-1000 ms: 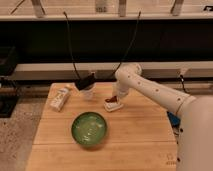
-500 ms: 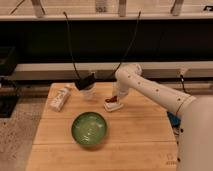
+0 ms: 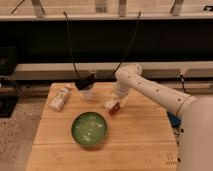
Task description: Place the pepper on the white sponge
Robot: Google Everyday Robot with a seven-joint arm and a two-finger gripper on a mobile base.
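Note:
A small red pepper [image 3: 115, 108] lies on the white sponge on the wooden table [image 3: 140, 135], just right of the middle. My gripper [image 3: 116, 102] is above the table right over the pepper, at the end of the white arm [image 3: 150, 89] that reaches in from the right. It hides part of the pepper. A small white carton [image 3: 59, 98] lies near the table's back left corner, well to the left of the gripper and the pepper.
A green bowl [image 3: 89, 129] sits in front of the gripper, left of centre. A black object [image 3: 85, 82] rests on a white cup [image 3: 89, 93] at the back, between carton and gripper. Two dark cables hang down behind the table.

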